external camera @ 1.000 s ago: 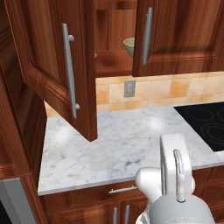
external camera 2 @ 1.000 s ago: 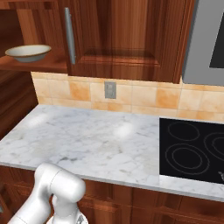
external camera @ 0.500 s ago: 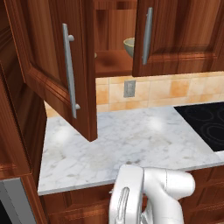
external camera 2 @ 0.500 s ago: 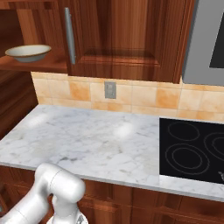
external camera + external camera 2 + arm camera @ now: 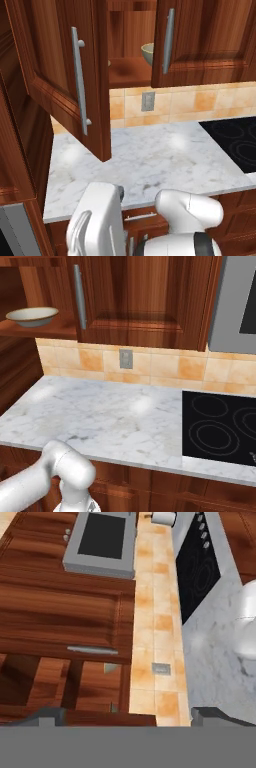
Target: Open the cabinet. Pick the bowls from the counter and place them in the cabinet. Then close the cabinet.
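The cabinet has its left door swung wide open and its right door shut. On the shelf inside stand two bowls, a deep olive-tan one and a shallower one. No bowl stands on the white marble counter. My arm is folded low in front of the counter's edge. In the rolled hand view my gripper is open, with its fingertips far apart and nothing between them. It looks at the shut door's bar handle from well back.
A black stovetop is set into the counter on the right, with a grey microwave above it. A wall outlet sits in the tan tile backsplash. The open door overhangs the counter's left part. Lower cabinets run under the counter.
My arm has folded down and swung left, low before the counter. The cabinet, its doors and the bowls have not moved. The gripper has stayed open.
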Tool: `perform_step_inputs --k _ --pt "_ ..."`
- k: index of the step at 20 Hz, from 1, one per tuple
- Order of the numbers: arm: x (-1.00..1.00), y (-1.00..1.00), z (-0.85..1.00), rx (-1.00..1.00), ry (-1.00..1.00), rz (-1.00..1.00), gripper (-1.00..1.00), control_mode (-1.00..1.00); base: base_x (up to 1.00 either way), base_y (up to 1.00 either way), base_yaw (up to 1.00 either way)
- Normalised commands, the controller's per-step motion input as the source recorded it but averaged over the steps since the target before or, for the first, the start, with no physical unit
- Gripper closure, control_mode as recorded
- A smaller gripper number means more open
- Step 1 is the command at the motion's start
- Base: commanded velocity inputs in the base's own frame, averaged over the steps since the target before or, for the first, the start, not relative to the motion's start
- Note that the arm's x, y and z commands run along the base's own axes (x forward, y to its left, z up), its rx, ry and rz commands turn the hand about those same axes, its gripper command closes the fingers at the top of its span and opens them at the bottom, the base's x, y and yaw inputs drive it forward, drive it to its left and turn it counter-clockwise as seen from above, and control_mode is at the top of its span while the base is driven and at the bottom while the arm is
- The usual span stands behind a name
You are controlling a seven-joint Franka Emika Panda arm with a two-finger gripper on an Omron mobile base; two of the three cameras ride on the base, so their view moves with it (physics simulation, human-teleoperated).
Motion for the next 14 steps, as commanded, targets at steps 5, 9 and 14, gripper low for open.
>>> perform_step_inputs --k 5,9,14 --pt "0.0 0.36 0.34 -0.05 0.07 0.0 -1.0 -1.0 0.0 0.0 0.0" --pt "0.0 0.33 0.19 -0.08 0.05 0.0 -1.0 -1.0 0.0 0.0 0.0" --pt "0.05 0.31 0.05 -0.07 0.0 0.0 -1.0 -1.0 0.0 0.0 0.0"
